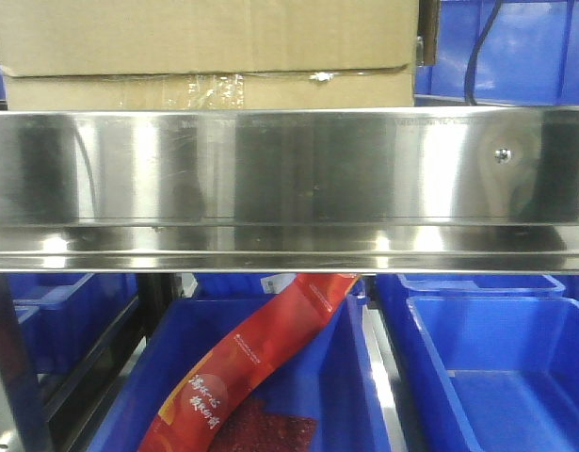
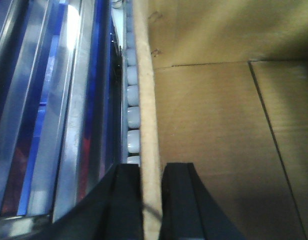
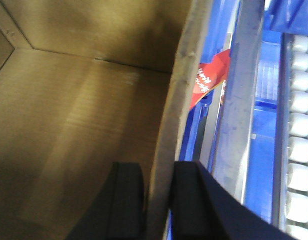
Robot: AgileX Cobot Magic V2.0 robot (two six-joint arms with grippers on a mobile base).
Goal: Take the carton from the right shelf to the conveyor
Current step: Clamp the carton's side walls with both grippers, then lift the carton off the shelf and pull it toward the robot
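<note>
While the carton (image 1: 204,38) sits up on the upper shelf (image 1: 289,169), behind the shiny front rail with its taped lower band just showing above the steel, both arms have hold of it from above. It is open-topped, and the wrist views look down into its bare brown inside.

The left claw (image 2: 151,175) straddles one side wall, one black finger (image 2: 127,200) outside and the other inside, narrowed to the thickness of the cardboard and pressing on it. The right claw (image 3: 159,175) pinches the opposite wall the same way, and that wall bows a little above the grip. So both are clenched on the carton's walls and hold nothing else.

I'd judge the grasp step done and the lift about to start. The carton has to rise clear of the rail with both arms moving together, since thin walls could bend or tear. The conveyor is not in view.

White rollers (image 2: 132,115) run beside the carton. Below the shelf are blue bins (image 1: 496,377), one holding a red packet (image 1: 261,358).
</note>
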